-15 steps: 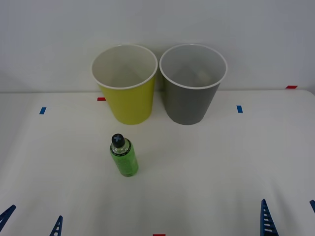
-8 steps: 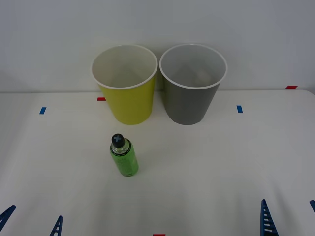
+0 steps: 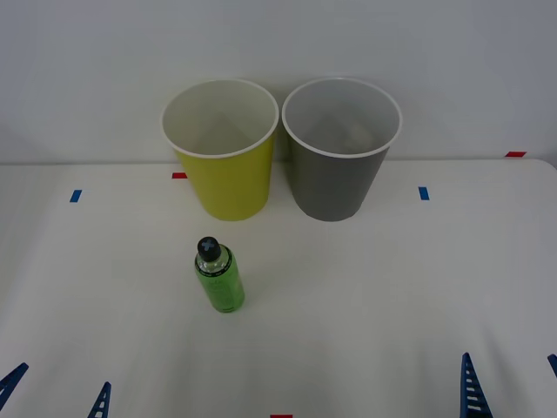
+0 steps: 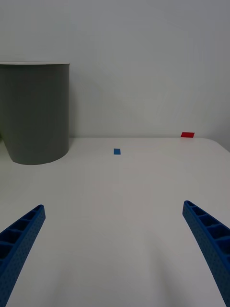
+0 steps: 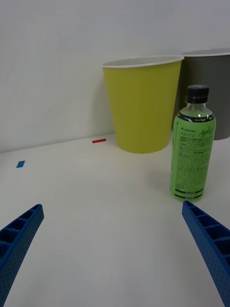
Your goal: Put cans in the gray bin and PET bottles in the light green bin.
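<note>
A small green PET bottle [image 3: 219, 277] with a black cap stands upright on the white table, in front of the light green bin [image 3: 222, 150]. The gray bin [image 3: 339, 150] stands beside that bin, to its right, both at the table's back. My left gripper [image 3: 57, 396] waits open at the near left edge, some way short and left of the bottle [image 5: 192, 149]; the light green bin [image 5: 143, 103] shows behind it. My right gripper [image 3: 509, 383] is open at the near right, empty, with the gray bin [image 4: 34, 112] ahead to its left.
Small blue tape marks [image 3: 76, 196] [image 3: 424, 193] and red tape marks [image 3: 179, 175] [image 3: 515, 154] lie on the white table [image 3: 383, 296]. A plain wall stands right behind the bins.
</note>
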